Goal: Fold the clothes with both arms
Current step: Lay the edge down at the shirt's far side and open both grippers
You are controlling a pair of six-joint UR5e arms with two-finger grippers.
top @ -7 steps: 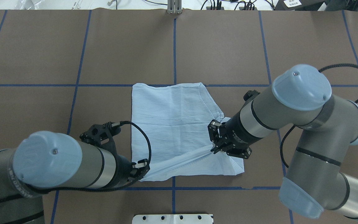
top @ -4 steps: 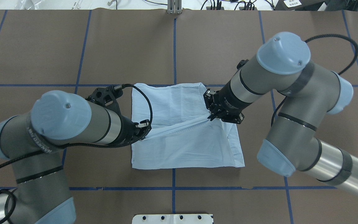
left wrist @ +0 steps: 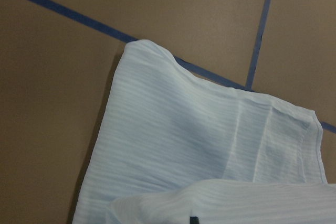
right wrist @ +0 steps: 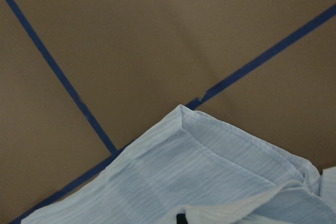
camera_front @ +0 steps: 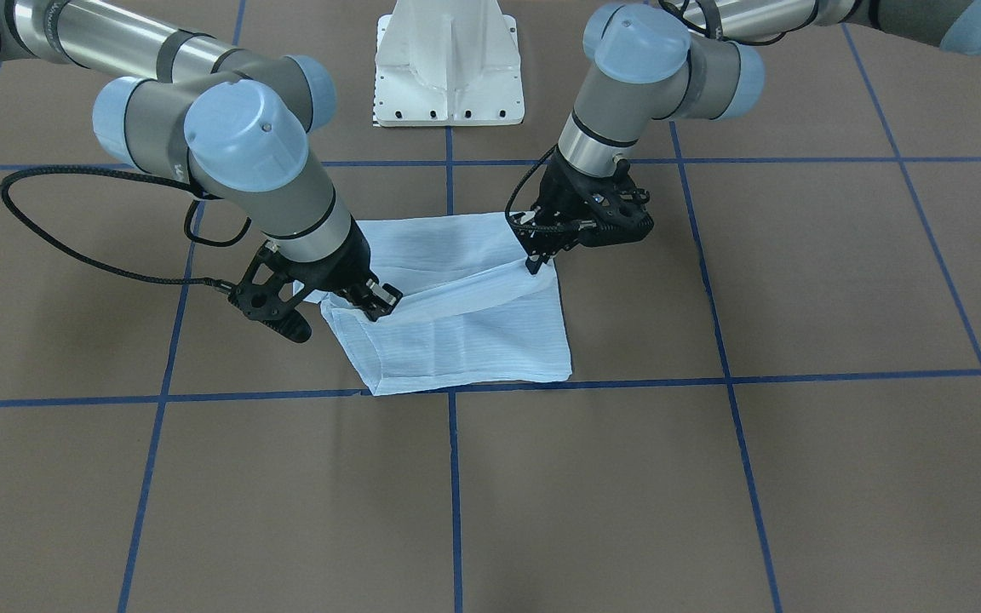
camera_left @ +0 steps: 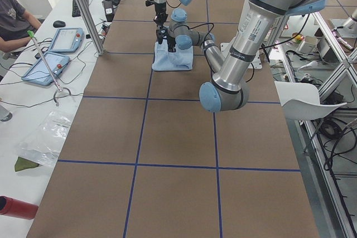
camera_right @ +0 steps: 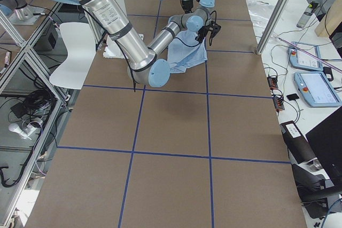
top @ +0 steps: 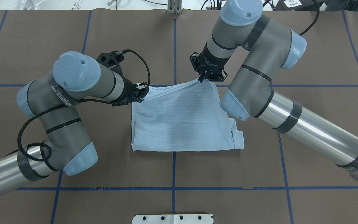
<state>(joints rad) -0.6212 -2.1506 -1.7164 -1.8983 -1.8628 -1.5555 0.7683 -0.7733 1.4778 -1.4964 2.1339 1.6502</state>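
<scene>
The shirt (top: 182, 121) is seen folded into a rough rectangle at the middle of the tabletop (top: 42, 37), its long axis running left to right, with the collar (top: 236, 137) at the near right corner. Its far edge is pinched taut between the left gripper (top: 142, 91) and the right gripper (top: 202, 79), both closed on the cloth, over a blue line (top: 291, 86). Bare tabletop is left on every side.

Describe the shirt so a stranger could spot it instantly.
On the brown table ruled with blue tape lines, look at the middle. The pale blue, finely striped folded shirt lies there, the only cloth, its far edge pinched by the black left gripper and right gripper.
</scene>
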